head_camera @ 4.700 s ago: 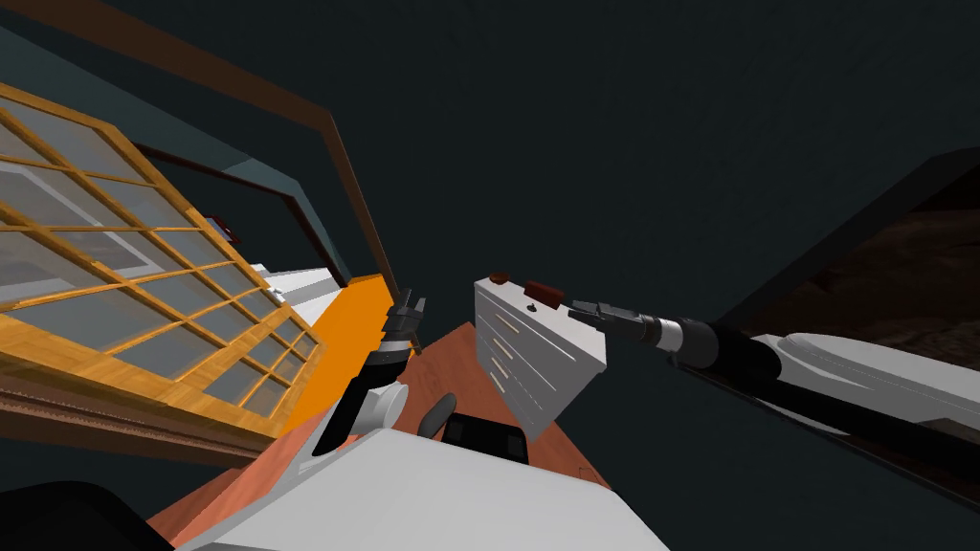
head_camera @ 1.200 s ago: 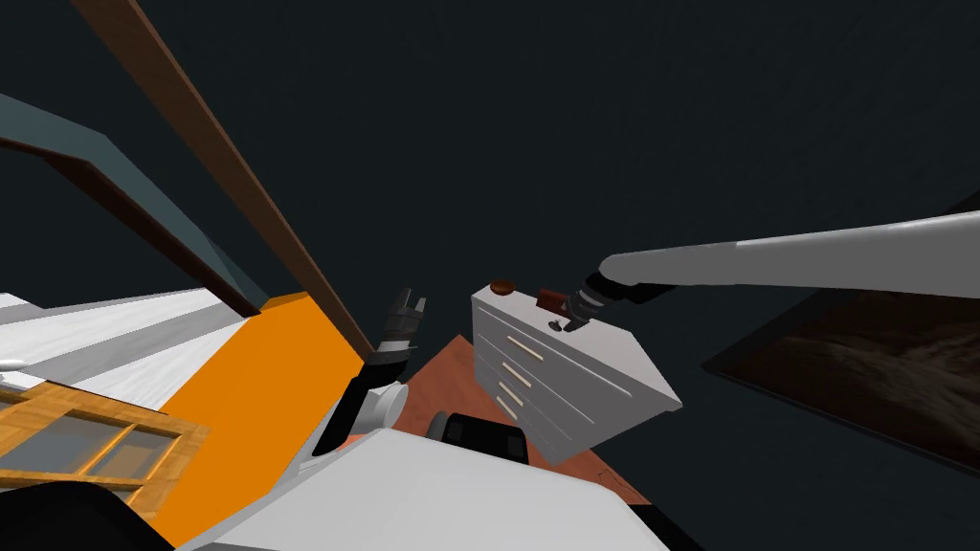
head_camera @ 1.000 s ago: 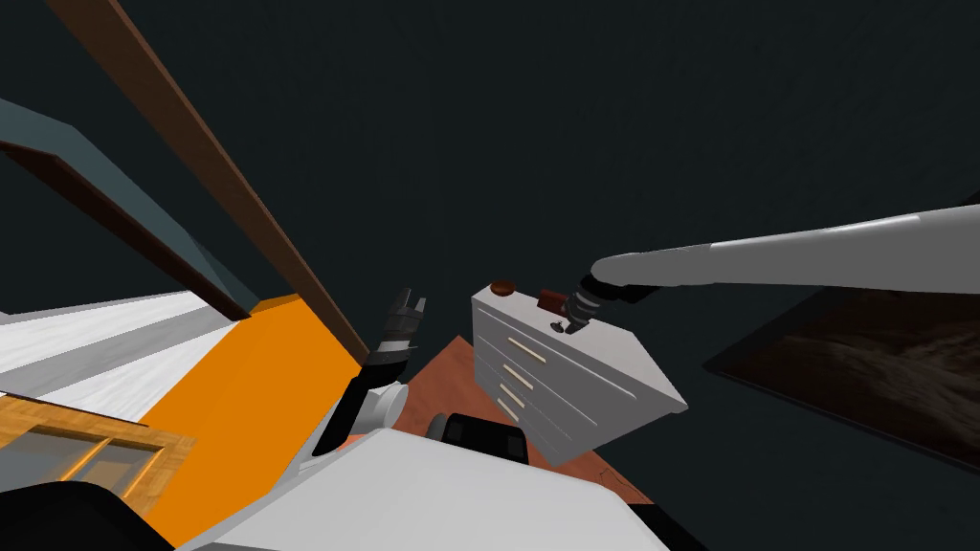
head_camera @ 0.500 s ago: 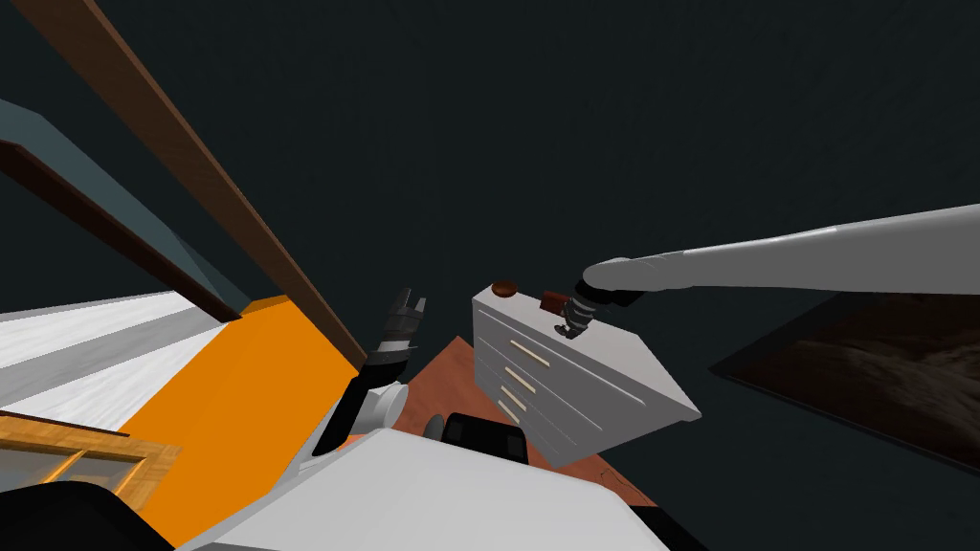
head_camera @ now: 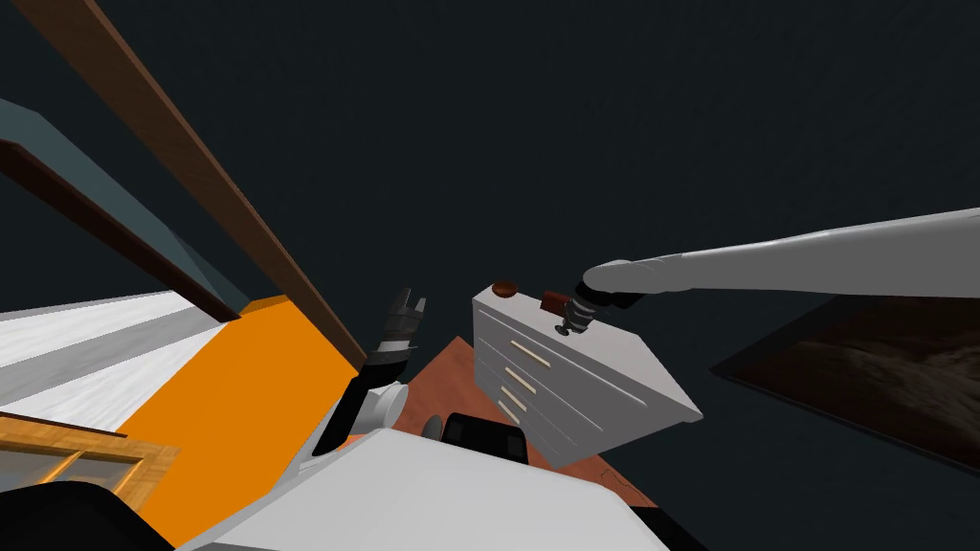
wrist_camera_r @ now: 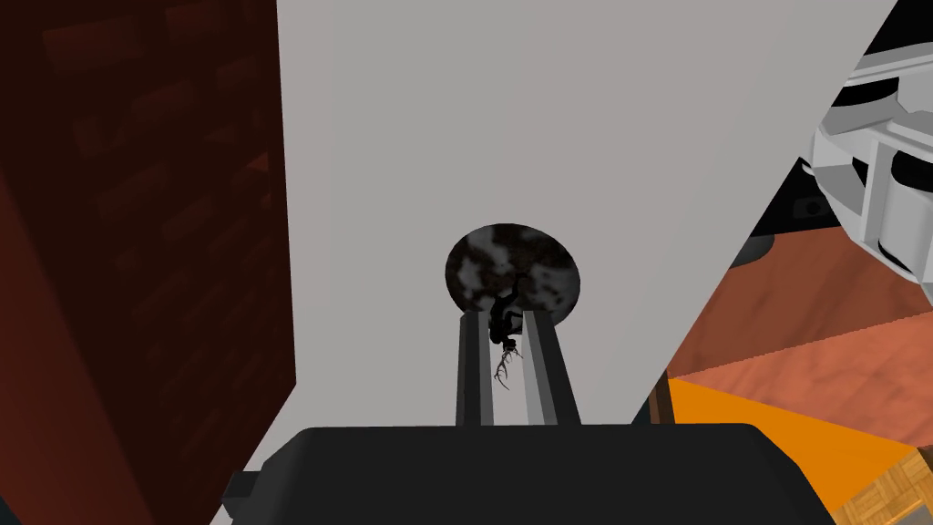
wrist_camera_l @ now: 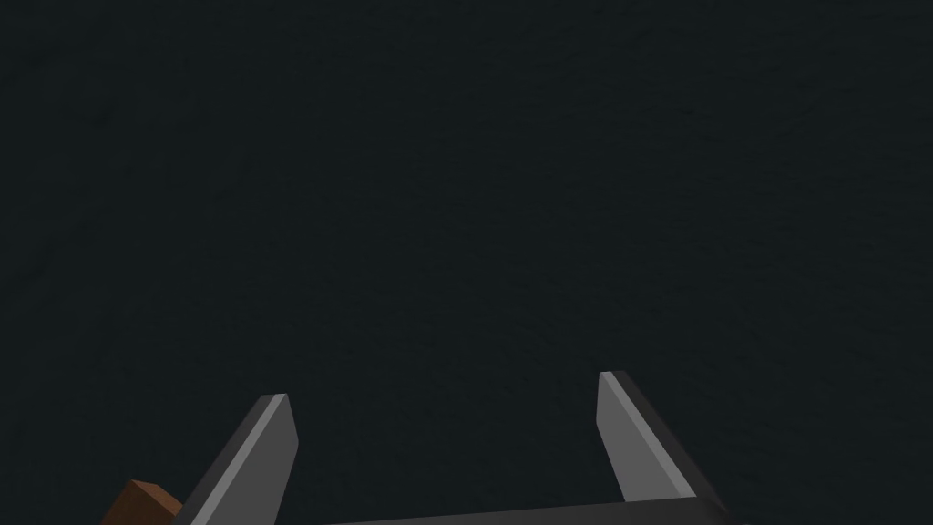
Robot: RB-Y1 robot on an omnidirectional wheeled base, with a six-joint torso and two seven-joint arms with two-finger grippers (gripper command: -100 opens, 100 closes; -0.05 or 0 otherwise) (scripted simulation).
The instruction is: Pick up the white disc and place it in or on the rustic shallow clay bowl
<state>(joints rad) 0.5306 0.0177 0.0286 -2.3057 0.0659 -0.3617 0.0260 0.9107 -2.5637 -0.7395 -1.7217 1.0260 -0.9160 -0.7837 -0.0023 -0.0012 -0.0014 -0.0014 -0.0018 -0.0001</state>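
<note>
Left arm (head_camera: 378, 368) sat low, just left of the drawer unit (head_camera: 622, 368), pointing up and away. Left jaws were wide open with nothing between them.

Drawer unit was white, with pale handles on the drawer fronts, standing on a reddish-brown floor (head_camera: 450, 368).

- **Bowl:** a small brown bowl (head_camera: 504, 287) sat at the far-left corner of the top.
- **Block:** a dark red-brown block (head_camera: 551, 302) sat to the right of the bowl, along the back edge and apart from it.
- **Disc:** the disc (wrist_camera_r: 512, 264) was just beside the block, over the white top. It read as mottled dark grey and black, not white. A thin black twig-like bit stuck out of its near edge.

Right arm (head_camera: 785, 258) reached in from the right over the top, wrist bent down. Right jaws were closed to a narrow slit, tips over the disc's near edge, pinching that twig-like bit. Couldn't tell if the disc rested on the top or was just clear of it. Disc and bowl were apart, with the block between them.
</note>
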